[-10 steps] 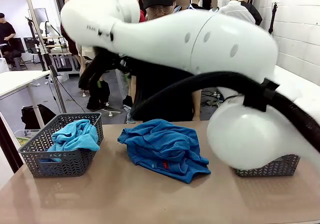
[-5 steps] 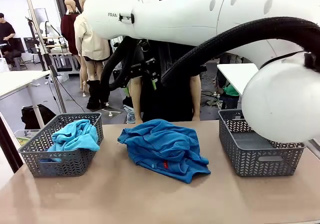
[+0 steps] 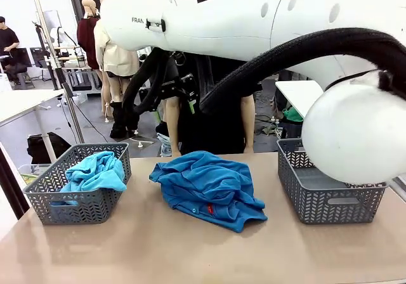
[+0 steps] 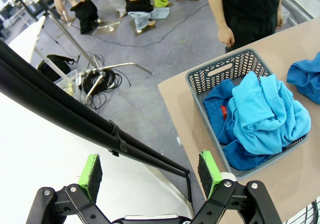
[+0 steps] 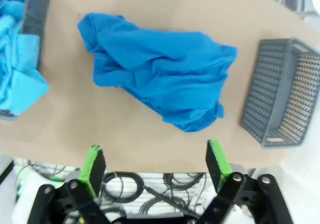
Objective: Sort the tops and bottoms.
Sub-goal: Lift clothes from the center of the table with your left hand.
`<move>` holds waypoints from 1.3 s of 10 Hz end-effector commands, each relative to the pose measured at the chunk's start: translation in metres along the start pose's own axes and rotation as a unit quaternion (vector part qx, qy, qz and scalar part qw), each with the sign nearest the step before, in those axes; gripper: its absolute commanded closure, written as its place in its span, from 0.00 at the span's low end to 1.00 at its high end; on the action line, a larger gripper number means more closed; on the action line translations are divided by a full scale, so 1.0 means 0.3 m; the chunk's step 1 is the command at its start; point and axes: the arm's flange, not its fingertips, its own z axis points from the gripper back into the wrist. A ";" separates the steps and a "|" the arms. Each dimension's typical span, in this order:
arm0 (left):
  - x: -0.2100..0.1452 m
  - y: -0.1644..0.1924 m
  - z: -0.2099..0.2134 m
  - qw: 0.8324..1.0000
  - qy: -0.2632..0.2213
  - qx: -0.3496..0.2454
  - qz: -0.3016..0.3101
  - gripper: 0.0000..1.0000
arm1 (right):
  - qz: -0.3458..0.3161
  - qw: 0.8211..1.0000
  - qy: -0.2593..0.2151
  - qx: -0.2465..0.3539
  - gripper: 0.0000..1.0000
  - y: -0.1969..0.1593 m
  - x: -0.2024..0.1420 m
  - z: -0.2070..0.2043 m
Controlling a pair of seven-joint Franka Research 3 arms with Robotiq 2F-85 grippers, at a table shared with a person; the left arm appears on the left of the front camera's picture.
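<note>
Above the blue heap of tops, the right arm is stretched. The heap is spread in the middle of the table. Left of it a grey basket is set, a turquoise top piled inside; right of it a second grey basket is placed. High over the heap the right gripper is held wide apart and bare. The left gripper, likewise spread, is held beyond the first basket from the heap. A red tag is seen on the heap.
</note>
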 end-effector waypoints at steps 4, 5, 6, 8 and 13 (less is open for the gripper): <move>0.002 0.006 0.004 1.000 0.008 -0.001 -0.003 0.00 | -0.080 0.992 0.056 -0.074 0.00 -0.720 -0.322 -0.328; 0.002 0.006 0.004 1.000 0.008 -0.001 -0.003 0.00 | -0.120 0.989 0.067 -0.061 0.00 -0.871 -0.425 -0.426; 0.002 0.006 0.004 1.000 0.008 -0.001 -0.003 0.00 | -0.156 0.986 0.060 -0.025 0.00 -0.977 -0.528 -0.492; 0.002 0.006 0.004 1.000 0.008 -0.001 -0.003 0.00 | -0.204 0.976 -0.004 0.079 0.00 -1.034 -0.588 -0.509; 0.002 0.006 0.004 1.000 0.008 -0.001 -0.003 0.00 | -0.171 0.983 0.068 -0.016 0.00 -0.989 -0.421 -0.412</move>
